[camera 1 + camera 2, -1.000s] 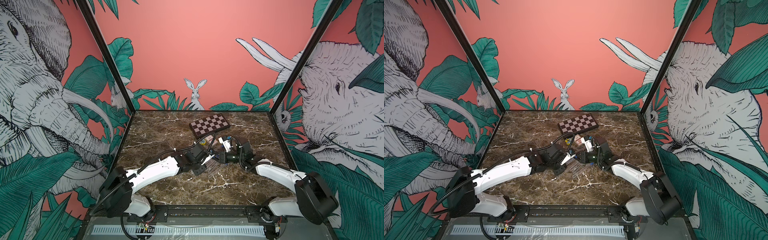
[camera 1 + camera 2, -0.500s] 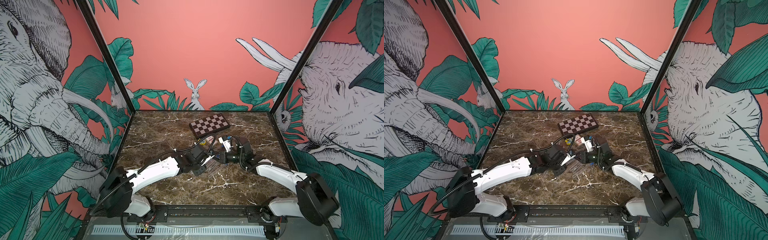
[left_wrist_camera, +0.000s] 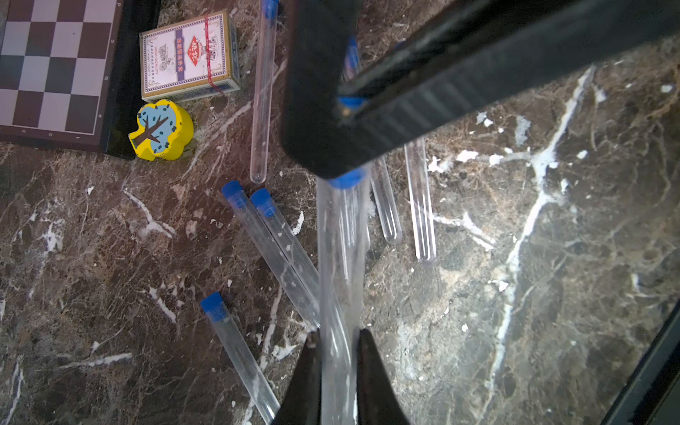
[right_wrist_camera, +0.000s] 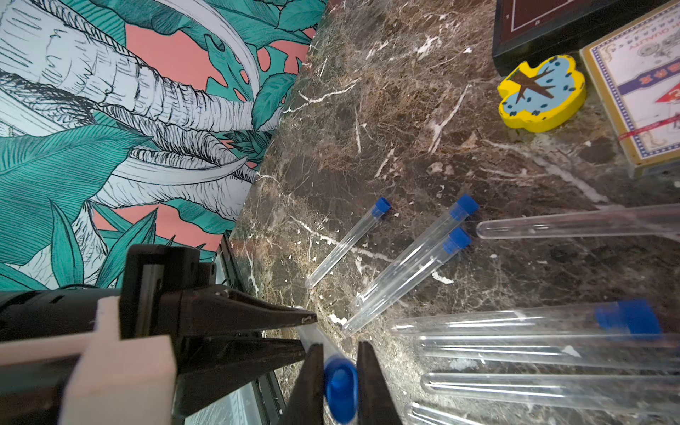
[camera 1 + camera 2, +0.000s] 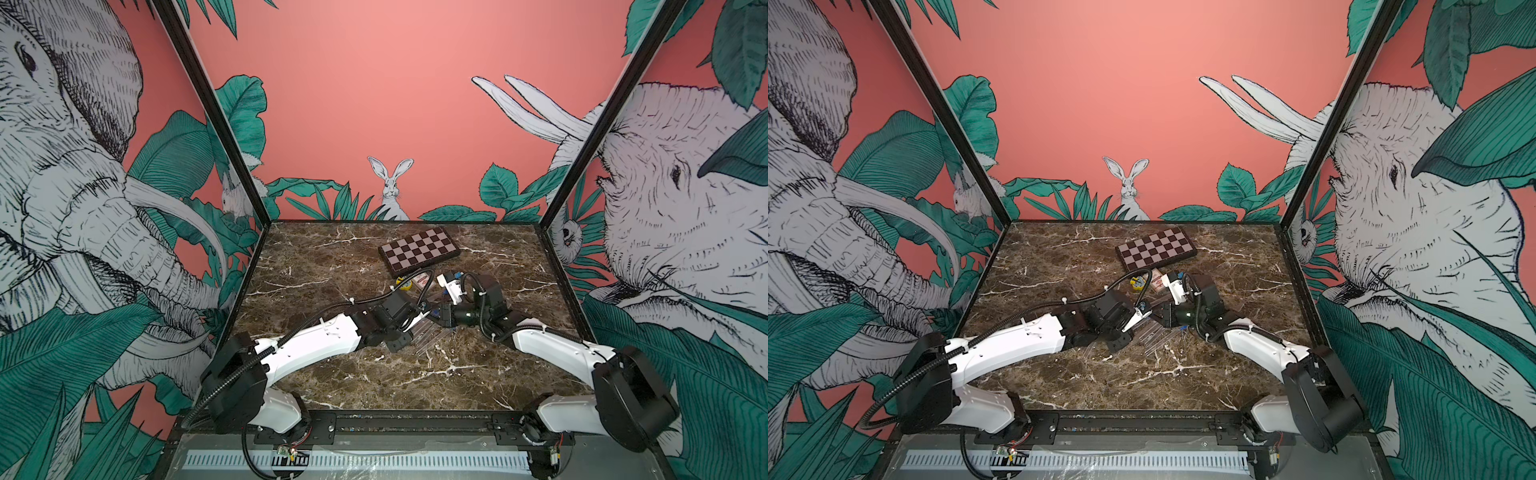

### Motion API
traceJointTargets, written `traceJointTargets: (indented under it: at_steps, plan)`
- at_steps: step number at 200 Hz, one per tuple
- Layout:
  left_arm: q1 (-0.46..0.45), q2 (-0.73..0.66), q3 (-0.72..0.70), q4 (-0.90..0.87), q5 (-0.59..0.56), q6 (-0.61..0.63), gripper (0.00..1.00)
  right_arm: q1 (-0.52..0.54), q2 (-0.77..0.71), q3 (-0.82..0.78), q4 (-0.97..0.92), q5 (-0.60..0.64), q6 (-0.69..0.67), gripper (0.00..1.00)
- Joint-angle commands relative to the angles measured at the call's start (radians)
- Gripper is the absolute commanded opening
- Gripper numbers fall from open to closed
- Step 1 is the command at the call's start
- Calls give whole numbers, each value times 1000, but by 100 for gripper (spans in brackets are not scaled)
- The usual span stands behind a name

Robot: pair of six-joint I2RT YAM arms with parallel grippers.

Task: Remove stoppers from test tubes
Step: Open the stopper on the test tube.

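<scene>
The left hand is clamped shut on a clear test tube lifted above the desk, and the right hand is pinched tight on its blue stopper. So the uncorking itself seems in hand, and the next move calls for a straight pull apart along the tube. Capped tubes, a card box and a yellow tree block lie beneath, none blocking that pull.

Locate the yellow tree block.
In the left wrist view the yellow tree block lies on the marble by a corner of the chessboard, beside the card box.
</scene>
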Motion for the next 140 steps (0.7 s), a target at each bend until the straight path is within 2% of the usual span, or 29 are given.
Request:
traceJointTargets:
  at_steps: [1, 34, 60, 140]
  plan:
    - [3, -2, 4, -9, -40, 3, 0, -6, 12, 1, 24, -31, -2, 19]
    - [3, -6, 9, 0, -34, 7, 0, -6, 33, -6, 33, -41, 3, 26]
    - [3, -3, 3, 2, -29, 11, 0, -7, 35, -7, 37, -35, 7, 24]
    - [3, -17, -14, 8, -5, 17, 0, -7, 49, 17, 49, -42, 15, 26]
